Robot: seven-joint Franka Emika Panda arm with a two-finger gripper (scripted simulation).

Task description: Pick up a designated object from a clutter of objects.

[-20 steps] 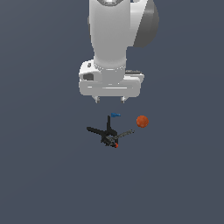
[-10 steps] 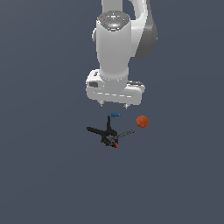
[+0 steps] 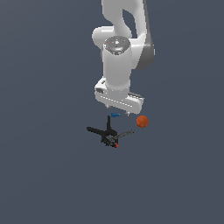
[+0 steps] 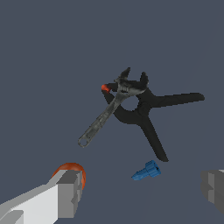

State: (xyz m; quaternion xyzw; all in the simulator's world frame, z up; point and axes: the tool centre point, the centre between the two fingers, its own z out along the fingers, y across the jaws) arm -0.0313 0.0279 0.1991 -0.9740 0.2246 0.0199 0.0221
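Wrist view: blue piece point(image 4: 146, 170) lies btwn wide-spread fingers point(image 4: 70, 192) of hand point(image 4: 142, 190), untouched. Black tool point(image 4: 146, 111) just beside; ball point(image 4: 70, 171) behind one finger.

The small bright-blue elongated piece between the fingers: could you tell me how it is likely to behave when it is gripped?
The small bright-blue elongated piece looks rigid and probably very light, being smaller than the orange-red ball. Its rounded, ribbed body lies on its side, so it may roll or twist if the fingers close off-centre. It lies clear of the black pronged clamp, so it should lift freely.
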